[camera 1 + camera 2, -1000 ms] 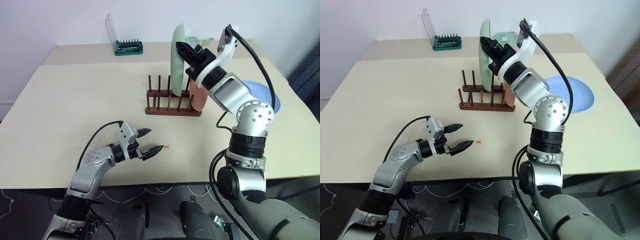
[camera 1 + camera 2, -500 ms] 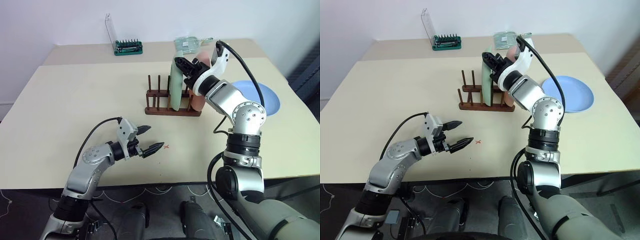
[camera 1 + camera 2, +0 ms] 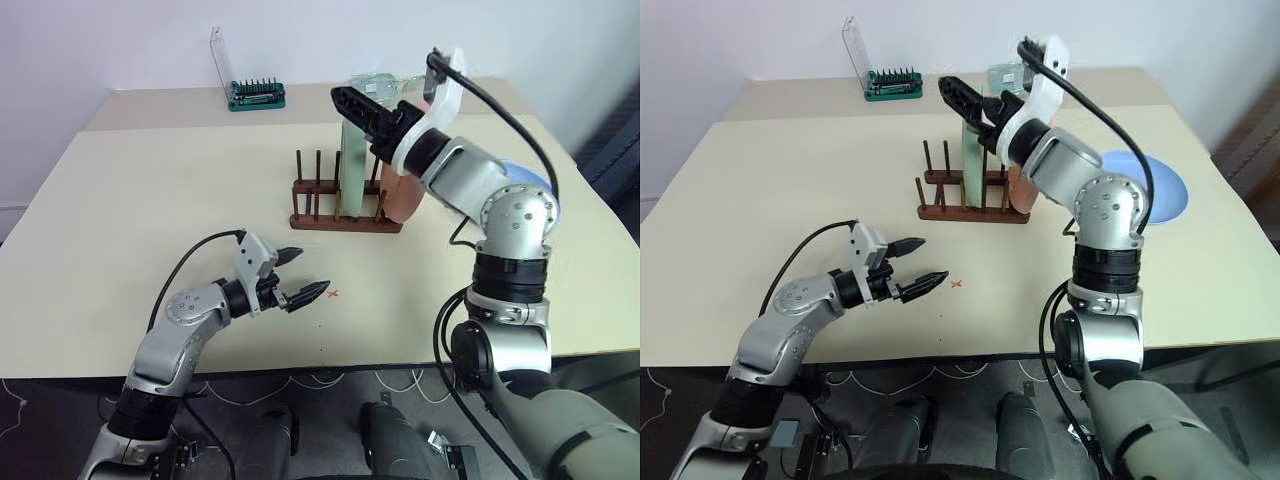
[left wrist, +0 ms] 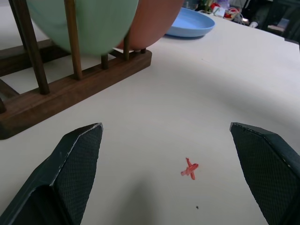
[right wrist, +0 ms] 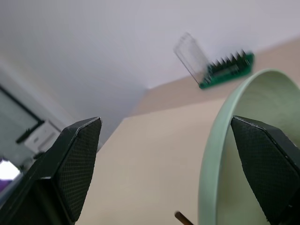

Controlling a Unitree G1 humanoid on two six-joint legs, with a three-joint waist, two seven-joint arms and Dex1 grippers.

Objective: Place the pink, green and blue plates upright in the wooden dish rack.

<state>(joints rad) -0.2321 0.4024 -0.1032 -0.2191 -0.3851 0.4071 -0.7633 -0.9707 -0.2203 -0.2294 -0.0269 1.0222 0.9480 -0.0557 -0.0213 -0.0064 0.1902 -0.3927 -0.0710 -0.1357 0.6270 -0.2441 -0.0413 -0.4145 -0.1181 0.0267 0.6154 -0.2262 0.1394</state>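
A beige worktop (image 3: 150, 200) carries the scene; near its far edge stands a green bit tray (image 3: 258, 96) with small upright bits, a clear lid (image 3: 220, 62) raised at its left end; a small red cross (image 4: 189, 168) is marked on the near part of the worktop; a white wall (image 3: 120, 40) rises behind.

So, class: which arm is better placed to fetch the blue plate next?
The right. Its open end effector is above the rack, and the blue plate lies on its side.

Robotics lab/test rm: bare beige table (image 3: 150, 190), plain white wall (image 3: 120, 40), red X mark (image 3: 334, 293), green bit tray (image 3: 258, 95).
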